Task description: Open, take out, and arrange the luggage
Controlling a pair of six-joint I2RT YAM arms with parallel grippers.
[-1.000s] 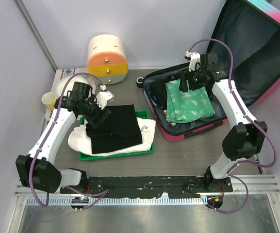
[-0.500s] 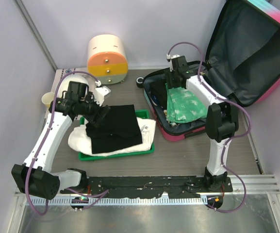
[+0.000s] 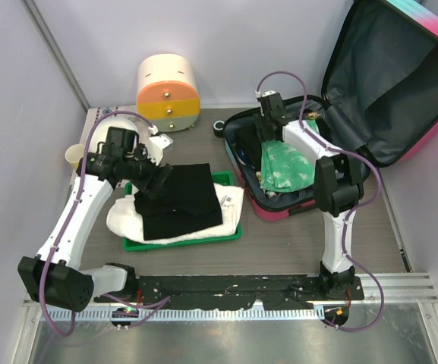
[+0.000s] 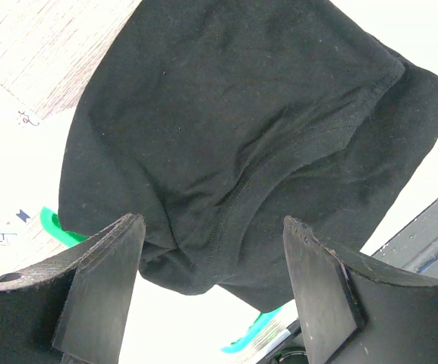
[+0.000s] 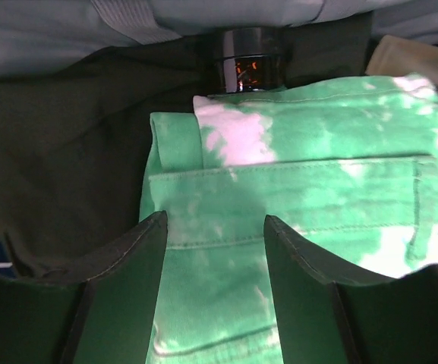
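The luggage (image 3: 294, 206) lies open at the back right, its pink-edged lid (image 3: 386, 83) leaning against the wall. A green-and-white folded garment (image 3: 291, 168) rests inside it. My right gripper (image 3: 266, 130) hovers over the garment's back-left corner. In the right wrist view its jaws (image 5: 215, 218) stand open just above the green cloth (image 5: 317, 197), holding nothing. My left gripper (image 3: 154, 184) hangs open over a black garment (image 3: 181, 201) that lies on white cloth (image 3: 124, 216) in the green tray (image 3: 184, 241). The left wrist view shows the black garment (image 4: 241, 114) beyond the open left jaws (image 4: 211, 222).
A round cream-and-orange drawer box (image 3: 168, 92) stands at the back, a yellow cup (image 3: 75, 157) at the far left. A black ring (image 3: 219, 129) sits beside the suitcase's left corner. Inside the case, a black cylinder (image 5: 245, 57) and dark fabric (image 5: 67, 152) lie beside the green garment.
My right arm came down and a little left to the green garment's back-left corner, and its jaws narrowed a little. The left arm shifted slightly and then held still.
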